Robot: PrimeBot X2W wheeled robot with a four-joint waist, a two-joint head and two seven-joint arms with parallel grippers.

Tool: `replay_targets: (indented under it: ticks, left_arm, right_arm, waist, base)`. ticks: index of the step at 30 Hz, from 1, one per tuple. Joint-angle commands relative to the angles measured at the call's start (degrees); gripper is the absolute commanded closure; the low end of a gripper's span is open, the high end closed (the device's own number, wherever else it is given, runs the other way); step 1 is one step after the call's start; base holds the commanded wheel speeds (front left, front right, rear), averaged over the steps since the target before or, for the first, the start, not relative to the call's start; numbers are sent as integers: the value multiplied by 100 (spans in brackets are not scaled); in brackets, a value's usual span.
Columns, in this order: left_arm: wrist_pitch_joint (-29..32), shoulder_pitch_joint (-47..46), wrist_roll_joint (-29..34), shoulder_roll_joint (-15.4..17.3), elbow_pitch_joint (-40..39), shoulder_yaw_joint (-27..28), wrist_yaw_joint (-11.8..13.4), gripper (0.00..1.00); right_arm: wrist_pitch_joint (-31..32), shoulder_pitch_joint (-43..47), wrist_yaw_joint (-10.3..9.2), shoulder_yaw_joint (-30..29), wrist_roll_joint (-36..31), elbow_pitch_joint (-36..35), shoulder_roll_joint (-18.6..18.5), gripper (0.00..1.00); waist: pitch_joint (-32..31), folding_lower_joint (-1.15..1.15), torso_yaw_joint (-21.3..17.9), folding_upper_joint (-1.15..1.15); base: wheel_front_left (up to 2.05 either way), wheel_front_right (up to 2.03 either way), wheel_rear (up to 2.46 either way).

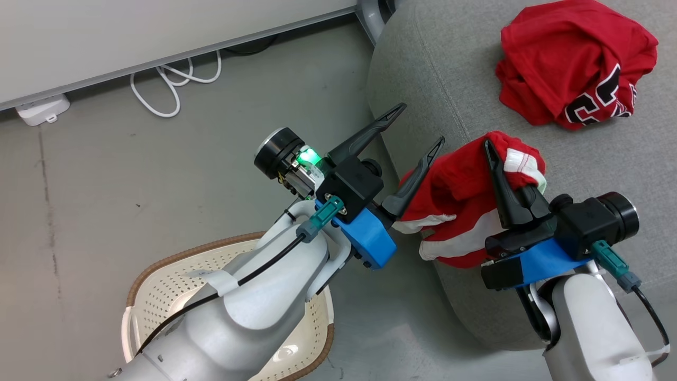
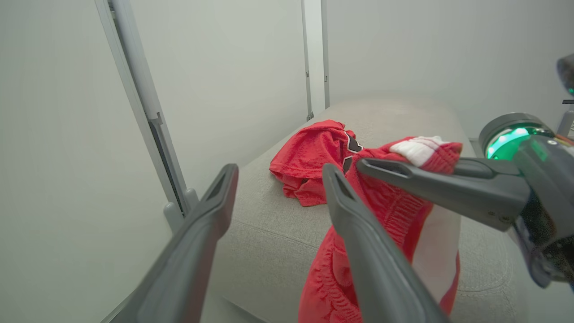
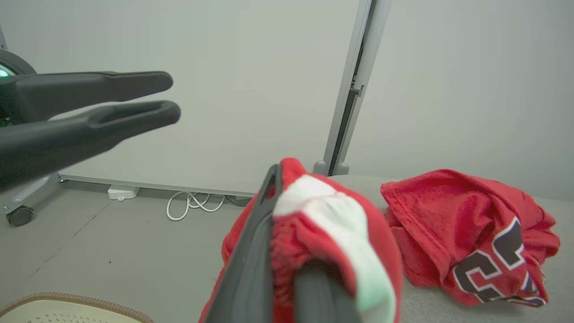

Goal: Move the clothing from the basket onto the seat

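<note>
right pincer (image 1: 494, 159): clamped on bright red white-striped fabric garment (image 1: 460, 174), held above large rounded light grey woven seat (image 1: 449, 69) edge, likely for release | left pincer (image 1: 421, 124): apart, empty, just beside | red number-print fabric garment (image 1: 571, 58): on seat beyond right pincer | oval cream perforated plastic basket (image 1: 158, 296): beneath left arm

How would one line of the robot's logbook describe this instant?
right gripper: shut on red white-striped garment at edge of grey fabric seat | left gripper: open, empty | red number-printed garment: on seat
</note>
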Motion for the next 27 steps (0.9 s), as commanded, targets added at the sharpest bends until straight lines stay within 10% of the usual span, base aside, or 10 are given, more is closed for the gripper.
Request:
replay_targets:
  ticks: [1, 17, 27]
  left_arm:
    - [-14, -86, 29, 3, 16, -17, -10, 0]
    - [-15, -143, 48, -41, 43, -88, 21, 0]
    - [27, -631, 270, -27, -87, -173, 64, 0]
  right_arm:
    - [-19, 60, 3, -5, 7, -38, 4, 100]
    - [-20, -331, 2, -331, 39, -390, -43, 100]
    - [-19, -2192, 2, -1459, 75, -859, -885, 100]
  waist:
    - [41, 0, -65, 0]
    - [199, 0, 7, 0]
    - [1218, 0, 317, 0]
  base:
    - [0, 0, 0]
    - [0, 0, 0]
    - [0, 0, 0]
